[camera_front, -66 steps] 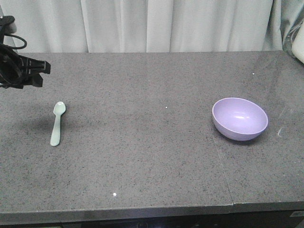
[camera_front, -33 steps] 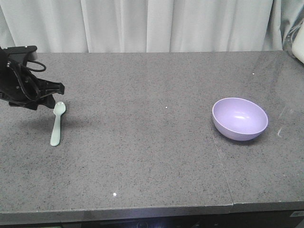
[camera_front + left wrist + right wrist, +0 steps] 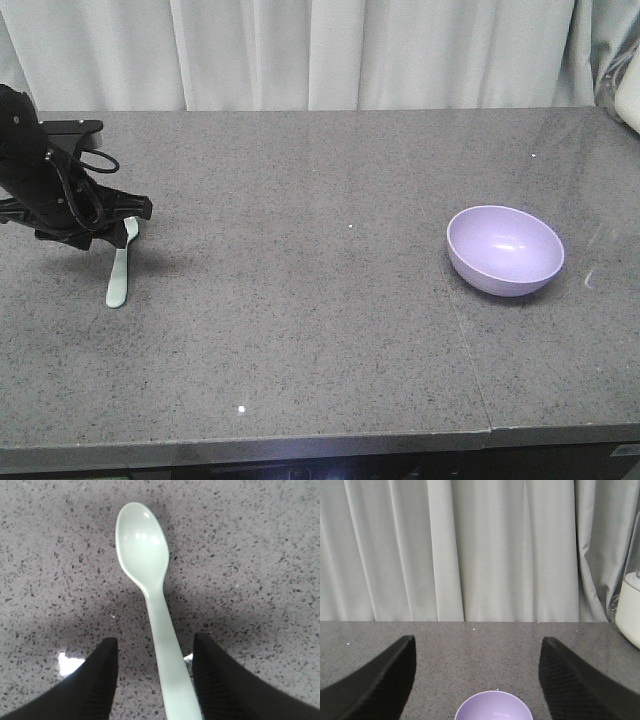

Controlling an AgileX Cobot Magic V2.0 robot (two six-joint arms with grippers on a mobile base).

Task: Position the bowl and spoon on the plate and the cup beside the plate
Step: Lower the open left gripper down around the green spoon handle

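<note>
Curtain: pale grey pleated fabric curtain (image 3: 350, 50), hanging behind the bowl along the far edge of the counter.
Counter: grey speckled stone counter (image 3: 300, 330); it carries the bowl, and a thin seam runs front to back just left of the bowl.
Left arm: black robot arm (image 3: 45, 185), far to the left of the bowl, bent low over the counter.
Bowl: round lavender-purple plastic bowl (image 3: 505, 249), upright and with nothing in it, on the right half of the counter; the right wrist view shows only its far rim at the bottom edge.
Cream object: cream-white rounded object (image 3: 630, 610), behind and to the right of the bowl at the edge of the view; what it is cannot be told.
Right claw: black claw (image 3: 477, 642), fingers wide apart and holding nothing, above the near side of the bowl and facing the curtain.
Left claw: black claw (image 3: 155, 647), fingers apart, one on each side of the spoon's handle, with a gap showing on both sides; well to the left of the bowl.
Spoon: small pale mint-green plastic spoon (image 3: 119, 270), flat on the counter far to the left of the bowl, scoop facing up and pointing to the curtain, handle pointing to the near edge.
</note>
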